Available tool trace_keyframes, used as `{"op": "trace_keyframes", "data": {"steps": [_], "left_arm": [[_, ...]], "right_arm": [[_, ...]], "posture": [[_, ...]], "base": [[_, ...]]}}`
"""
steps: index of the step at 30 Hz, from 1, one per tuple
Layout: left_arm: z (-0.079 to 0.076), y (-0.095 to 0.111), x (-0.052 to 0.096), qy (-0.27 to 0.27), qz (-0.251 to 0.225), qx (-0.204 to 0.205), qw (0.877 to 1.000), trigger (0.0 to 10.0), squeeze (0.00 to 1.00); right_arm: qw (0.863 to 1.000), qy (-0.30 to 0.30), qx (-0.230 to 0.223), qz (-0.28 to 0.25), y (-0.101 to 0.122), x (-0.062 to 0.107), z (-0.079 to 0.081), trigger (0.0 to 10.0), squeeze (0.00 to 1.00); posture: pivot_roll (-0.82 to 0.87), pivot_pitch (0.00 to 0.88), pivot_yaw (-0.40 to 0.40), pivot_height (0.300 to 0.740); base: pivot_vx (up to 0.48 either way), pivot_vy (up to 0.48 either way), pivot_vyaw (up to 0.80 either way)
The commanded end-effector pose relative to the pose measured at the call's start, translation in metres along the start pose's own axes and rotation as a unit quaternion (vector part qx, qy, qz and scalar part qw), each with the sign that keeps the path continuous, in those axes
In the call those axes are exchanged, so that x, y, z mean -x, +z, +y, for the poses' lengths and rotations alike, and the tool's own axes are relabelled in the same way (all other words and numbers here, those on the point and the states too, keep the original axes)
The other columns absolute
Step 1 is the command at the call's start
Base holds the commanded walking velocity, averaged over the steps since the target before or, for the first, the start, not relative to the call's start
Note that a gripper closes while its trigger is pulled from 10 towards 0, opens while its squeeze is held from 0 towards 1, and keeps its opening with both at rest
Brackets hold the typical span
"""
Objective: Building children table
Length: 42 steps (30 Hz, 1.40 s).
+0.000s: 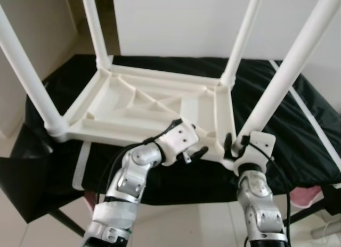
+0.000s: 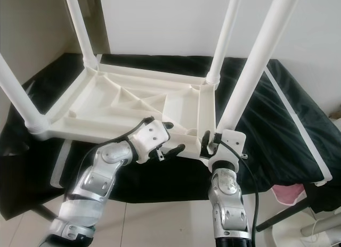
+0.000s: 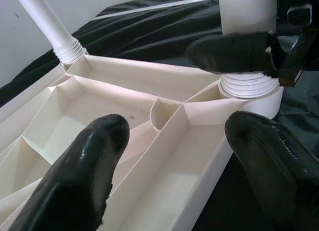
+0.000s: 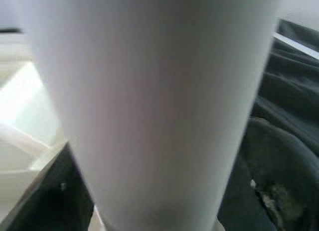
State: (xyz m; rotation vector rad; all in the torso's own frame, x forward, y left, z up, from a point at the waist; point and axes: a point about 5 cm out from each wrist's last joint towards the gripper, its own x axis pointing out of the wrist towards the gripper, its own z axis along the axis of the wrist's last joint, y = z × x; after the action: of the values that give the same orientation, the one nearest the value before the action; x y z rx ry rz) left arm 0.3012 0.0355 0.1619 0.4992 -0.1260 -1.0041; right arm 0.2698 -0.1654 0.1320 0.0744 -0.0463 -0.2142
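White table [image 1: 144, 106], white legs [image 1: 290, 66], black cloth [image 1: 298, 146], silver arms [image 1: 130, 178]

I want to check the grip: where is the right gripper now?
The right gripper is at the table's near right corner, around the base of that table leg, with the left gripper beside it.

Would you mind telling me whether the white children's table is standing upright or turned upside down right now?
Upside down: the table top lies with its ribbed underside up on the black cloth, and its four legs point upward.

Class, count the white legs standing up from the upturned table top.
4: near-left corner leg, far-left corner leg, far-right corner leg, near-right corner leg at the right tool.
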Motion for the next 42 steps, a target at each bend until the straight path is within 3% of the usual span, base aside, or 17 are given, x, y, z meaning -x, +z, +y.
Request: {"op": "trace_keyframes", "data": {"steps": [1, 7, 8, 11, 12, 14, 16, 24, 28, 29, 31, 32, 33, 42], "left_arm": [[0.008, 0.002, -0.001, 0.089, -0.002, 0.001, 0.996, 10.0, 0.0], [0.008, 0.001, -0.001, 0.088, -0.003, -0.001, 0.996, 10.0, 0.0], [0.008, 0.002, -0.001, 0.087, -0.003, -0.002, 0.996, 10.0, 0.0], [0.007, 0.002, -0.001, 0.087, -0.004, -0.002, 0.996, 10.0, 0.0], [0.007, 0.002, -0.002, 0.086, -0.004, -0.002, 0.996, 10.0, 0.0], [0.006, 0.002, -0.002, 0.084, -0.004, -0.001, 0.996, 10.0, 0.0], [0.006, 0.002, -0.002, 0.084, -0.004, -0.001, 0.996, 10.0, 0.0], [-0.003, 0.004, -0.002, 0.049, -0.01, -0.005, 0.999, 10.0, 0.0], [-0.004, 0.006, -0.002, 0.045, -0.015, -0.002, 0.999, 10.0, 0.0], [-0.005, 0.007, -0.002, 0.041, -0.019, 0.0, 0.999, 10.0, 0.0], [-0.006, 0.008, -0.002, 0.039, -0.022, 0.001, 0.999, 10.0, 0.0], [-0.006, 0.008, -0.003, 0.039, -0.022, 0.001, 0.999, 10.0, 0.0], [-0.006, 0.008, -0.003, 0.042, -0.022, 0.001, 0.999, 10.0, 0.0], [-0.006, 0.007, -0.003, 0.044, -0.02, 0.003, 0.999, 10.0, 0.0]], "right_arm": [[1.0, 0.001, -0.006, -0.003, 0.0, 0.001, -0.003, 10.0, 1.0], [0.998, 0.056, 0.006, -0.008, 0.0, -0.001, -0.018, 10.0, 1.0], [0.996, 0.084, 0.012, -0.007, -0.001, -0.003, -0.023, 10.0, 0.14], [0.995, 0.102, 0.016, -0.007, -0.001, -0.005, -0.027, 10.0, 0.14], [0.99, 0.142, 0.021, -0.001, -0.003, -0.008, -0.028, 10.0, 0.0], [0.981, 0.192, 0.028, 0.001, -0.003, -0.013, -0.029, 10.0, 0.0], [0.981, 0.192, 0.028, 0.001, -0.003, -0.013, -0.029, 10.0, 0.0], [0.95, 0.308, 0.046, 0.018, -0.002, -0.03, -0.018, 10.0, 0.0], [0.945, 0.321, 0.053, 0.019, -0.001, -0.032, -0.015, 10.0, 0.0], [0.941, 0.333, 0.062, 0.02, -0.001, -0.034, -0.015, 8.7, 0.0], [0.937, 0.341, 0.068, 0.02, -0.001, -0.035, -0.014, 8.7, 0.0], [0.936, 0.346, 0.069, 0.024, -0.002, -0.035, -0.016, 1.2, 0.0], [0.934, 0.351, 0.069, 0.03, -0.003, -0.034, -0.017, 0.0, 0.0], [0.929, 0.361, 0.059, 0.048, -0.012, -0.032, -0.028, 0.0, 0.0]], "posture": [[-0.04, 0.002, -0.05, 0.74], [-0.04, 0.0, -0.052, 0.74], [-0.04, 0.0, -0.055, 0.74], [-0.04, 0.0, -0.055, 0.74], [-0.03, 0.0, -0.053, 0.74], [-0.03, 0.0, -0.053, 0.74], [-0.03, 0.0, -0.053, 0.74], [-0.01, 0.0, -0.051, 0.74], [-0.01, 0.0, -0.052, 0.74], [-0.01, 0.0, -0.058, 0.74], [-0.01, 0.0, -0.061, 0.74], [-0.01, 0.0, -0.063, 0.74], [-0.01, 0.0, -0.066, 0.74], [-0.02, 0.0, -0.059, 0.74]], "base": [[0.0, 0.0, 0.0], [0.0, 0.0, 0.0], [0.0, 0.0, 0.0], [0.0, 0.0, 0.0], [0.0, 0.0, 0.0], [0.0, 0.0, 0.0], [0.0, 0.0, 0.0], [0.0, 0.0, 0.0], [0.0, 0.0, 0.0], [0.0, 0.0, 0.0], [0.0, 0.0, 0.0], [0.0, 0.0, 0.0], [0.0, 0.0, 0.0], [0.0, 0.0, 0.0]]}}
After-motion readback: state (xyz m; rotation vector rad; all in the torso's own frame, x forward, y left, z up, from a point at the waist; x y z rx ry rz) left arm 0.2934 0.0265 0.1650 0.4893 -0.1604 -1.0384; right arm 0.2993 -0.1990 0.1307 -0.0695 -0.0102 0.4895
